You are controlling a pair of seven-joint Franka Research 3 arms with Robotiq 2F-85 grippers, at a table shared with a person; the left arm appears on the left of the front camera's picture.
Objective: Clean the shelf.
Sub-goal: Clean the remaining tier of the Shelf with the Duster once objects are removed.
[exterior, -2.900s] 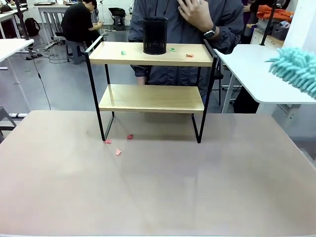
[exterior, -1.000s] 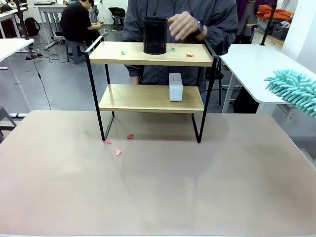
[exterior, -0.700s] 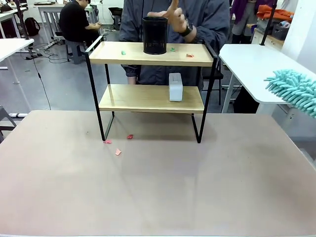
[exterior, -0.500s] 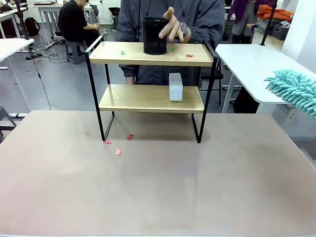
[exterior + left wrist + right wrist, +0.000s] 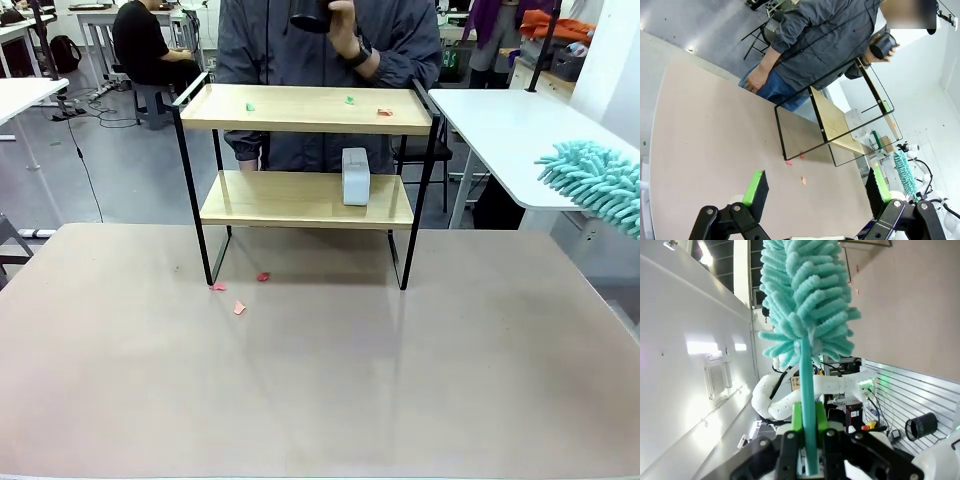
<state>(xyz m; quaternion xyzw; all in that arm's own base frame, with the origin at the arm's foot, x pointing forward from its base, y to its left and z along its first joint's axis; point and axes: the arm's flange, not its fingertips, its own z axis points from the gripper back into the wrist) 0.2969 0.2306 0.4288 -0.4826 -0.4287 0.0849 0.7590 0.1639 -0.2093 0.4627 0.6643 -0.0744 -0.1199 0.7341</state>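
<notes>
**A:** Where's the shelf?
**B:** Far middle of the worktop, right in front of the person. Paper scraps on the top board, white box on the lower one. The person's hand holds a black cup above it.
**A:** Grippers?
**B:** Left gripper: jaws wide, nothing in them. Right gripper: jaws clamped on the teal duster handle, well right of the shelf.

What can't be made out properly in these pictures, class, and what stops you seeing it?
- Front view: the black container in the person's hand is cut off by the top edge.
- Front view: the duster runs off the right edge, hiding its handle.
- Front view: the scraps on the shelf are too small to identify.
- Right wrist view: the duster's head covers whatever is behind it.
</notes>
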